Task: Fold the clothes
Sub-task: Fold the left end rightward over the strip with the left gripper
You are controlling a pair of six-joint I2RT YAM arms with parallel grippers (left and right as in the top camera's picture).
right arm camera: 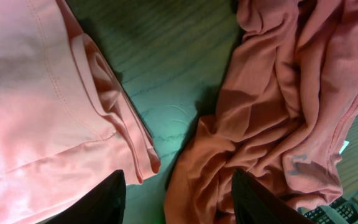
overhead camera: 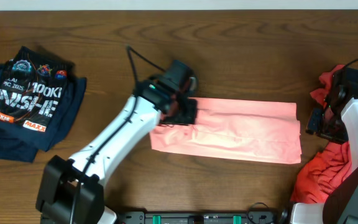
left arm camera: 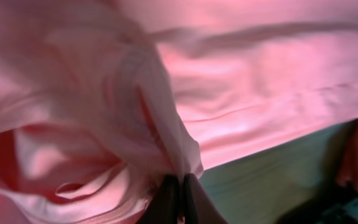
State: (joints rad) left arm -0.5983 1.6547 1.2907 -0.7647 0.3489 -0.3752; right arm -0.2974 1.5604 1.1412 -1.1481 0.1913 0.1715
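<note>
A pink garment (overhead camera: 241, 134) lies folded into a long strip across the middle of the table. My left gripper (overhead camera: 182, 112) is shut on its left end and lifts a fold of the pink cloth (left arm camera: 104, 112); the fingertips (left arm camera: 180, 193) pinch the fabric. My right gripper (overhead camera: 319, 127) is open and empty, hovering between the strip's right edge (right arm camera: 55, 93) and a crumpled red garment (overhead camera: 322, 171), which also shows in the right wrist view (right arm camera: 284, 106).
A folded dark navy printed T-shirt (overhead camera: 27, 99) lies at the far left of the wooden table (overhead camera: 229, 50). The red pile sits at the right edge, under my right arm. A black cable trails behind the left arm.
</note>
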